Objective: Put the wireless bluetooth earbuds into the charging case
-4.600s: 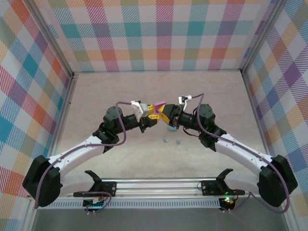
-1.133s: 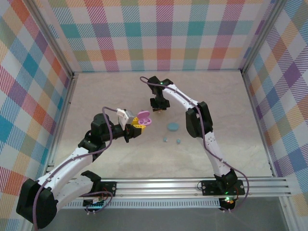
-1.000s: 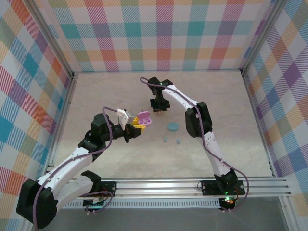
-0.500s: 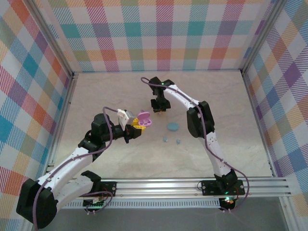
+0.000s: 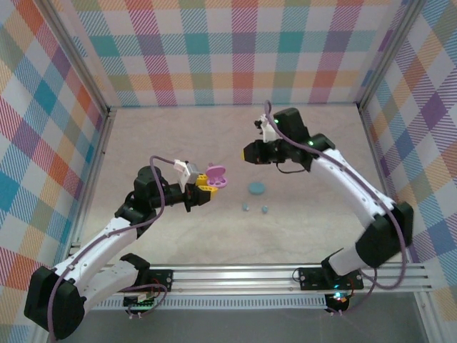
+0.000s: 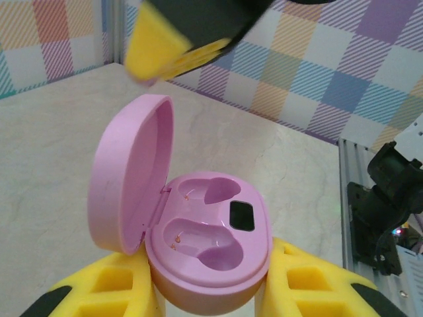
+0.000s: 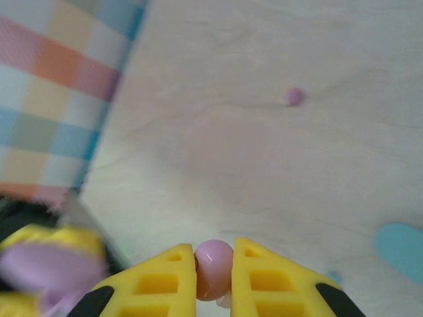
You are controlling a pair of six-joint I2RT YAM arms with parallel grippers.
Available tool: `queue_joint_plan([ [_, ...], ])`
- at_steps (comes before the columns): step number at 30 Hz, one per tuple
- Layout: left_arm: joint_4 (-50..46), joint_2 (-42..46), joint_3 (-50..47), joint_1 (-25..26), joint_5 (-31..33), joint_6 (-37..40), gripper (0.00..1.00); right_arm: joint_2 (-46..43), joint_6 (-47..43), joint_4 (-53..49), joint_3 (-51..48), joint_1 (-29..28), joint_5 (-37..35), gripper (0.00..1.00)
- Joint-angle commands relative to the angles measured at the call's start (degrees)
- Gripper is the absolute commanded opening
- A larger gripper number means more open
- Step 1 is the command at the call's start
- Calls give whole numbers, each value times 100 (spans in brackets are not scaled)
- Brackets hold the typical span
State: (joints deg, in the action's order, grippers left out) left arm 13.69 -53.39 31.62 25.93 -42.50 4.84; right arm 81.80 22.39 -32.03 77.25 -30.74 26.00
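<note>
My left gripper (image 5: pixel 207 187) is shut on the open pink charging case (image 5: pixel 217 176), left of the table's middle. In the left wrist view the case (image 6: pixel 208 244) sits between the yellow fingers (image 6: pixel 310 277), lid (image 6: pixel 129 175) up and both sockets empty. Just right of the case my right gripper (image 5: pixel 248 152) hangs, shut on a pink earbud (image 7: pixel 213 267). A second pink earbud (image 7: pixel 294 97) lies on the table beyond it. Two light blue earbuds (image 5: pixel 245 207) (image 5: pixel 264 209) lie near the middle.
A closed light blue case (image 5: pixel 256 189) lies flat on the table right of the pink one, with its edge (image 7: pixel 403 244) in the right wrist view. Plaid walls (image 5: pixel 235 50) ring the table. The right gripper's yellow finger (image 6: pixel 158 46) hangs above the open case.
The right gripper closed on a pink earbud at the far middle of the table, lifted it and swung round toward the pink case. The left arm and case moved left and down a little.
</note>
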Motion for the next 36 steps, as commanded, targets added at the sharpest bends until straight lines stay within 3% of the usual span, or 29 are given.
queue_joint_plan([
  [1,313,73,264,-85,-370,-257,12,-657,211,1052,-597,-110,1324,12],
  [5,301,77,322,-82,-573,-355,12,-1133,159,1691,-919,-410,1773,12],
  [13,34,45,568,-80,-902,-361,12,-674,-311,1449,-556,-863,2459,12],
  [36,-323,268,709,-80,-1160,-338,10,-438,-1436,536,-298,-962,1995,13],
])
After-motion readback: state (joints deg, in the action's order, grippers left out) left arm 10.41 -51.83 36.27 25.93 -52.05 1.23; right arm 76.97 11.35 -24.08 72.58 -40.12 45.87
